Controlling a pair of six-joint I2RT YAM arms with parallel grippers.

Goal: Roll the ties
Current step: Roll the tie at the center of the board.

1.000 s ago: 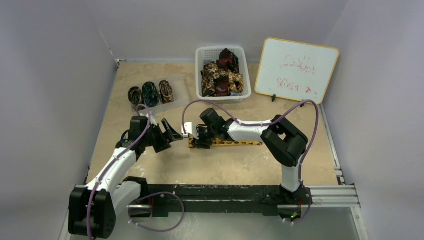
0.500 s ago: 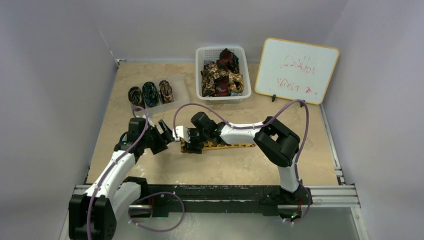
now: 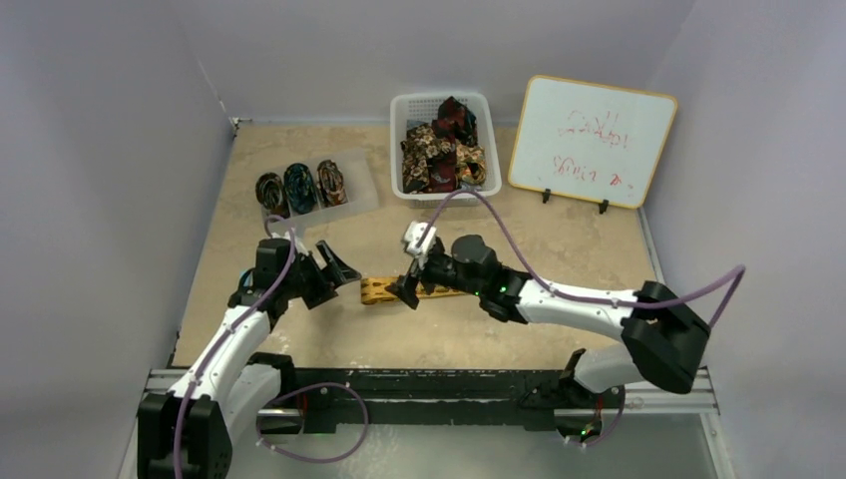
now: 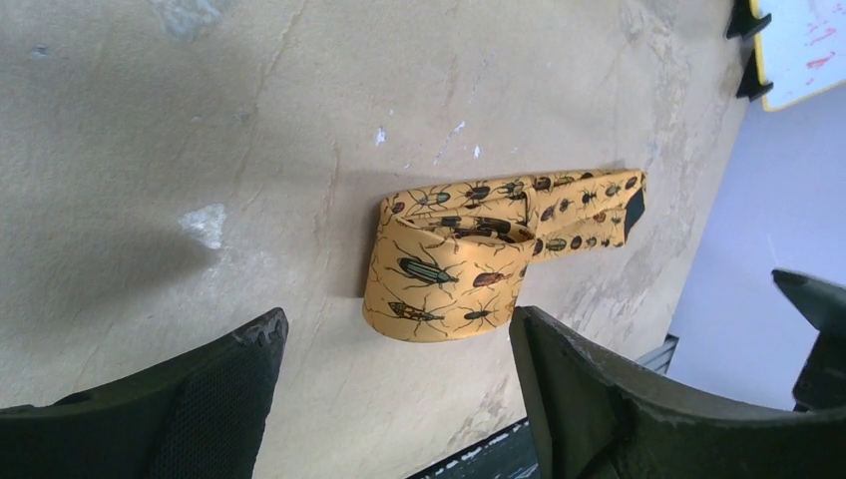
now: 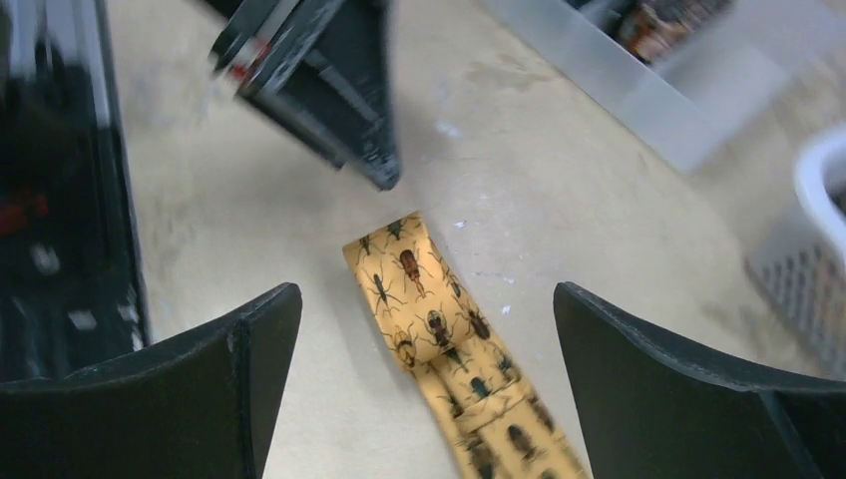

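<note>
I see a beige, mottled, stone-textured bench (image 3: 479,339). At its centre-front the golden-yellow, insect-printed fabric necktie (image 4: 449,279) lies flat. Its long axis runs left to right, with the loosely looped end toward the left arm and the flat tail toward the right. The left hand (image 4: 397,319) is open just beside the loop. The right hand (image 5: 424,299) hovers open above the strip, gripping nothing.

The only writing in view stands on the whiteboard (image 3: 593,140), propped upright at the far right of the counter (image 3: 479,339). It carries 2 lines of red marker scrawl. Neither line can be read from the top camera, the strokes being too small and loose. The left wrist view catches a corner of the board with red marks, equally illegible.
</note>
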